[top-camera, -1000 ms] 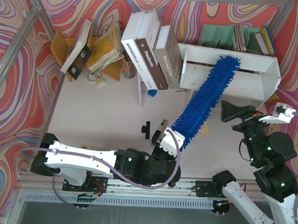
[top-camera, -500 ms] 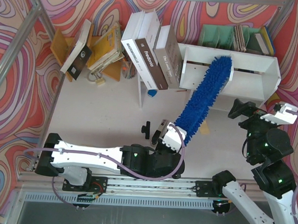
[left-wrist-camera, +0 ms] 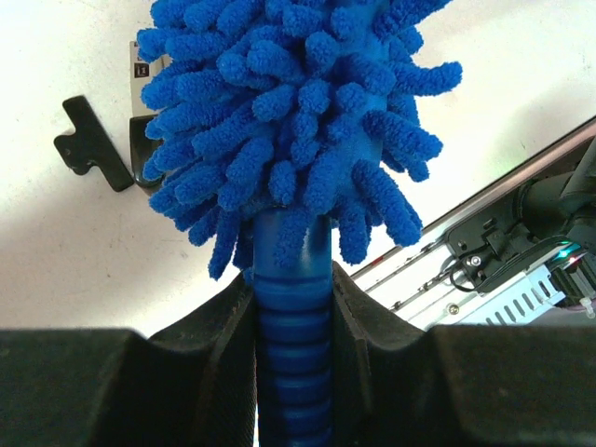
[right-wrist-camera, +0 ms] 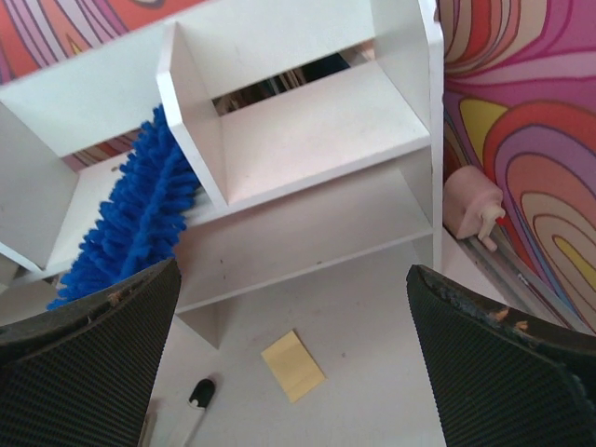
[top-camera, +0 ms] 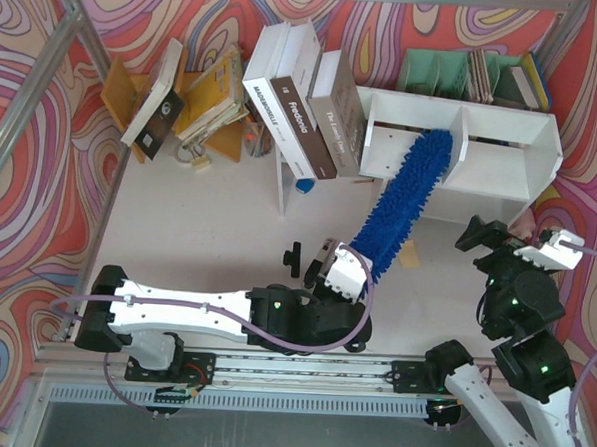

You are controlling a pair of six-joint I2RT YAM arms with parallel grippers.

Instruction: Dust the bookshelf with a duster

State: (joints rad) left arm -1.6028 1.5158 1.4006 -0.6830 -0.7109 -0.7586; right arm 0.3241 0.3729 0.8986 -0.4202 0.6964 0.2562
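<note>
Duster: fluffy tip inside bookshelf left cubby
Left fingers: pinching duster handle
Right fingers: spread wide, holding nothing, facing bookshelf

Duster is held at its handle end by the left tool, with its far tip laid in the left cubby of the bookshelf. Right tool is seen with jaws spread, near the bookshelf's right end.
</note>
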